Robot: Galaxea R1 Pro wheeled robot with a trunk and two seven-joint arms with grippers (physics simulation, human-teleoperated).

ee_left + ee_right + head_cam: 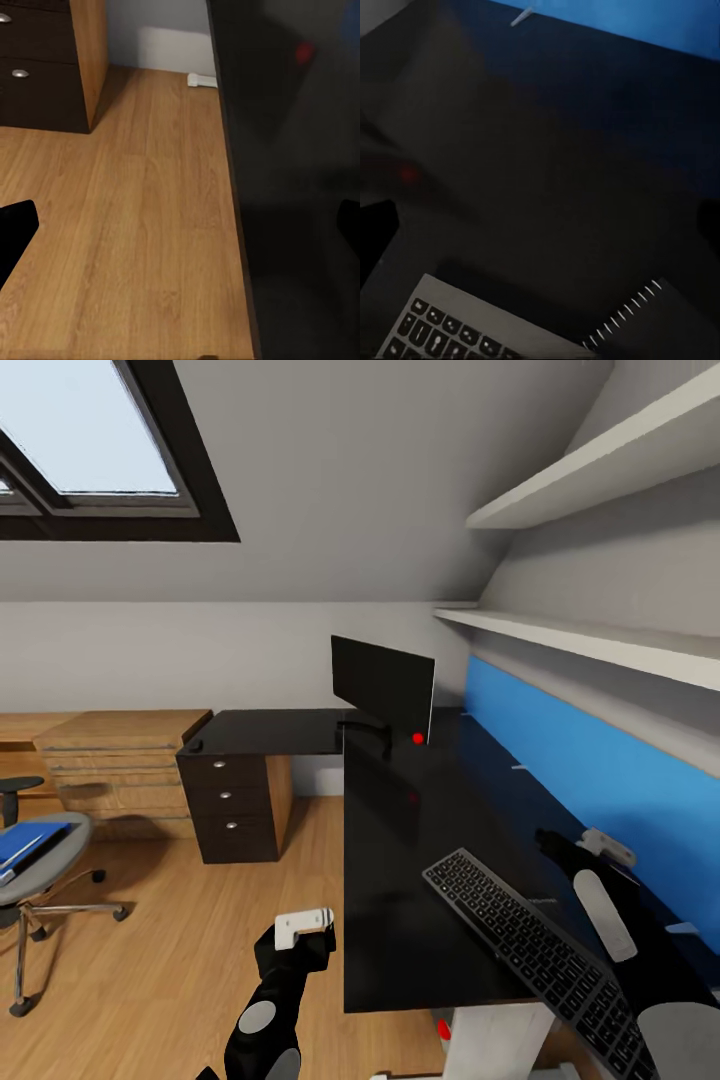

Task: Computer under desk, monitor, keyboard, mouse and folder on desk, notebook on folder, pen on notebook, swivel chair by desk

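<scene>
Keyboard (540, 945) placement looked like the step in hand: it sat tilted over the near end of the desk (400, 880), one end out past the front edge, close under my right gripper (600, 850). I could not tell from any camera whether those fingers had hold of it or how wide they stood; the right wrist camera looked down on the glossy top with the keyboard's silver corner (450, 322) at the frame edge and a dark spiral-bound pad (652, 322) beside it. The monitor (383, 688) stood well apart at the far corner, its screen toward me, so I judged the keyboard had to be carried along the desk and laid flat next to it. My left gripper (303, 927) hung over the wooden floor (200, 920) just off the desk's edge, holding nothing that I could see, though its opening was not readable either. The folder (30, 842), with something pale lying on it, waited on the swivel chair (40, 880) far to the left, a job for later. I saw no mouse that I could be sure of.
</scene>
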